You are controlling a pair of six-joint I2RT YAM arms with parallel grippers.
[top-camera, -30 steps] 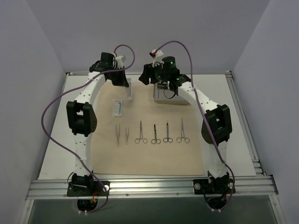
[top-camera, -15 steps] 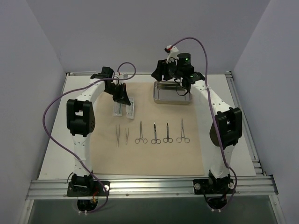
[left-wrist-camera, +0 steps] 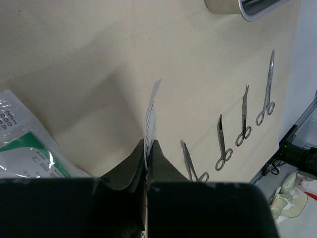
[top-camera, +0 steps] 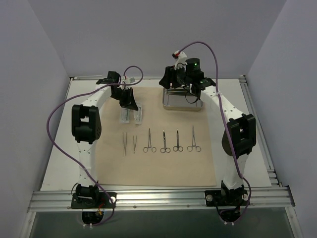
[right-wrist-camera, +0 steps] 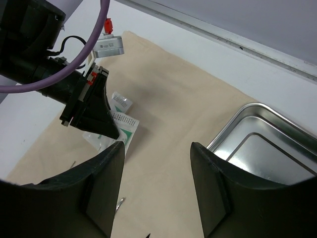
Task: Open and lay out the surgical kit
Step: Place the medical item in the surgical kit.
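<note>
The surgical kit lies opened on its beige cloth (top-camera: 158, 168). The steel tray (top-camera: 182, 108) sits at the back. Two tweezers (top-camera: 125, 143) and several clamps (top-camera: 164, 142) lie in a row in the middle. One white packet (top-camera: 124, 115) lies flat at the back left. My left gripper (top-camera: 132, 104) is shut on a second white packet (top-camera: 137, 115) right beside it. The left wrist view shows this packet (left-wrist-camera: 152, 111) edge-on between the fingertips (left-wrist-camera: 148, 144), low over the cloth. My right gripper (top-camera: 172, 82) hovers open and holds nothing above the tray's left end (right-wrist-camera: 230, 124).
White tabletop borders the cloth, with metal rails (top-camera: 158, 197) at the near edge and walls on three sides. The left arm's purple cable (right-wrist-camera: 101, 29) and gripper body (right-wrist-camera: 89, 109) reach into the right wrist view near the packets (right-wrist-camera: 121, 124).
My left gripper has come forward and down, bringing the held packet beside the lying one. My right gripper has shifted a little to the right at about the same height.
</note>
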